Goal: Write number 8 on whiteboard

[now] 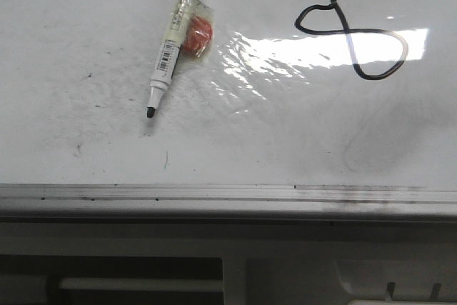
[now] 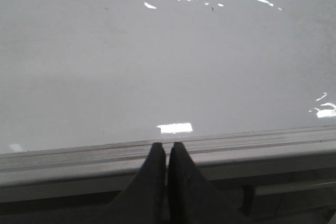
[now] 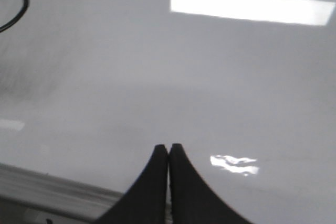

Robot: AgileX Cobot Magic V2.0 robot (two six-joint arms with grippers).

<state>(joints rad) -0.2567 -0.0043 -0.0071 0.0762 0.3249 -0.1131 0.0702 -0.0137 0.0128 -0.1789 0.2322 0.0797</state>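
Observation:
The number 8 (image 1: 350,32) is a thin black sideways two-loop line on the whiteboard (image 1: 285,133), at the right in the front view, with a small blob at its far end. One curve of it shows in the right wrist view (image 3: 20,4). A white marker (image 1: 170,48), uncapped with its black tip towards the rail, lies loose at the left. My left gripper (image 2: 167,147) is shut and empty over the board's rail (image 2: 262,145). My right gripper (image 3: 168,148) is shut and empty over bare whiteboard (image 3: 220,87). Neither gripper shows in the front view.
A small clear packet with something orange-red in it (image 1: 199,32) lies against the marker. The silver-grey rail (image 1: 228,194) runs along the board's near edge, with a dark grey frame with openings past it. Bright light glare (image 1: 321,51) lies on the board.

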